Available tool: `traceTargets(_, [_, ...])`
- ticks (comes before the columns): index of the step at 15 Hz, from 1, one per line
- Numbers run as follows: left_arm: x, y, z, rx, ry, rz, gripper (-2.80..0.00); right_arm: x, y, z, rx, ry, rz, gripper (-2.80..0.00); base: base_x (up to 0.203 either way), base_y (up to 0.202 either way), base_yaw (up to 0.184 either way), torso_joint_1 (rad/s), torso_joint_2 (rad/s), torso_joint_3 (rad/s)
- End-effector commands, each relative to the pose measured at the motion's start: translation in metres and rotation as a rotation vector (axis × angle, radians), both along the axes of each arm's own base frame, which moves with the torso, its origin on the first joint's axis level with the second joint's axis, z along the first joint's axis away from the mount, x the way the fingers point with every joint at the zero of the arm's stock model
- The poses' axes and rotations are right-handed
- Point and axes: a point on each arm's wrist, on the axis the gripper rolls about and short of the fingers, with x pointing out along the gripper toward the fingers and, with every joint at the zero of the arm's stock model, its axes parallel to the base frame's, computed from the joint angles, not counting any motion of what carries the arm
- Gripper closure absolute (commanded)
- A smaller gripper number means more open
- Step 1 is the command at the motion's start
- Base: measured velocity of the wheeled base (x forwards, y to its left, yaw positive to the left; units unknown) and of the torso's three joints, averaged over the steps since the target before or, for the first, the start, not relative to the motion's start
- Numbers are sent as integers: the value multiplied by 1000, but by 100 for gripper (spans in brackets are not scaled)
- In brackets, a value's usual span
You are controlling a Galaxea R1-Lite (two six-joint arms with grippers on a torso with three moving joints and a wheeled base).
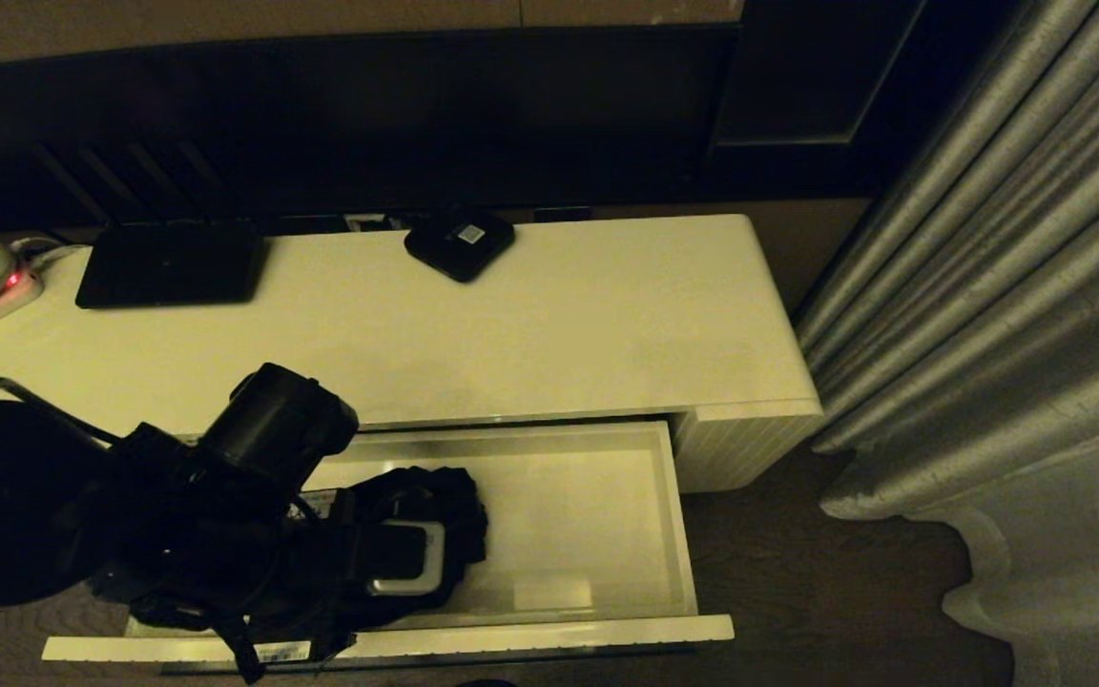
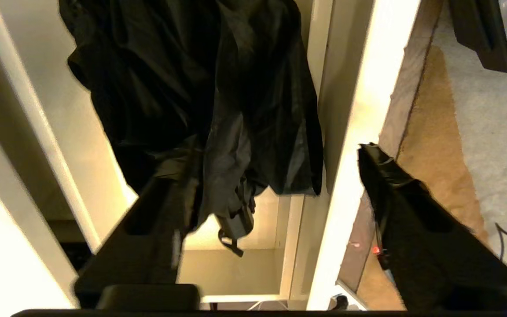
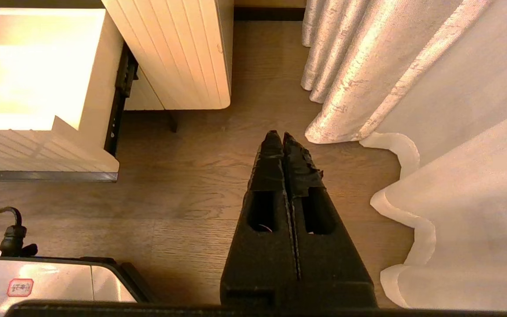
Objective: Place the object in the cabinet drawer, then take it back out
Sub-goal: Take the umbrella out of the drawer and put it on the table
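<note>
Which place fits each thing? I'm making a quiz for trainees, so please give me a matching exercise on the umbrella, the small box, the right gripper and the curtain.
1 umbrella
2 small box
3 right gripper
4 curtain

a on the cabinet top
b above the wooden floor, jaws shut
c in the open drawer
d right of the cabinet

Pairs: 1-c, 2-a, 3-b, 4-d

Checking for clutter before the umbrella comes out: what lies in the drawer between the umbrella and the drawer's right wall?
Nothing: in the head view the drawer floor is bare from the umbrella to that wall.
</note>
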Motion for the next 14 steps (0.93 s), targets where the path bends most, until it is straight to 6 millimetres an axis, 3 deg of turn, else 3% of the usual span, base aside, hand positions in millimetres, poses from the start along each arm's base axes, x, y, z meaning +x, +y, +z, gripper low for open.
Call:
traceTargets(1, [9, -4, -9, 17, 33, -4, -280, 0, 0, 0, 0, 1, 1, 0, 0, 0, 0, 0, 0, 0])
traceTargets(10, [24, -10, -19, 7, 69, -10, -280, 0, 0, 0, 0, 1, 1, 0, 0, 0, 0, 0, 0, 0])
traceTargets(14, [29, -12, -12, -4, 46, -9, -280, 0, 0, 0, 0, 1, 1, 0, 0, 0, 0, 0, 0, 0])
